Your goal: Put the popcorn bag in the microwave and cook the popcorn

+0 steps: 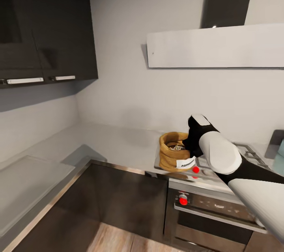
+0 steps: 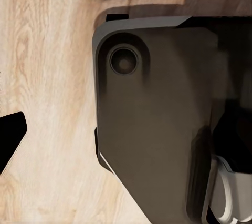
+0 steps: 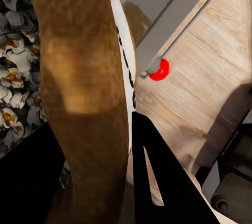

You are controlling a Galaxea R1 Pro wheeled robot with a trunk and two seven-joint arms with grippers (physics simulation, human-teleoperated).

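As our right end effector [image 3: 92,182] straddles the popcorn bag [image 1: 173,151] rim | clenched on it | ready for lifting off table [image 1: 118,141] | left unreadable.

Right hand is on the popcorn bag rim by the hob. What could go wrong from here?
1. The right hand pinches only the soft rolled rim of the popcorn bag; the paper may fold or slip when lifted.
2. The bag is open with popcorn loose inside, so a tilt may spill it.
3. The bag sits at the countertop front edge, above the oven; a slip could drop it to the floor.
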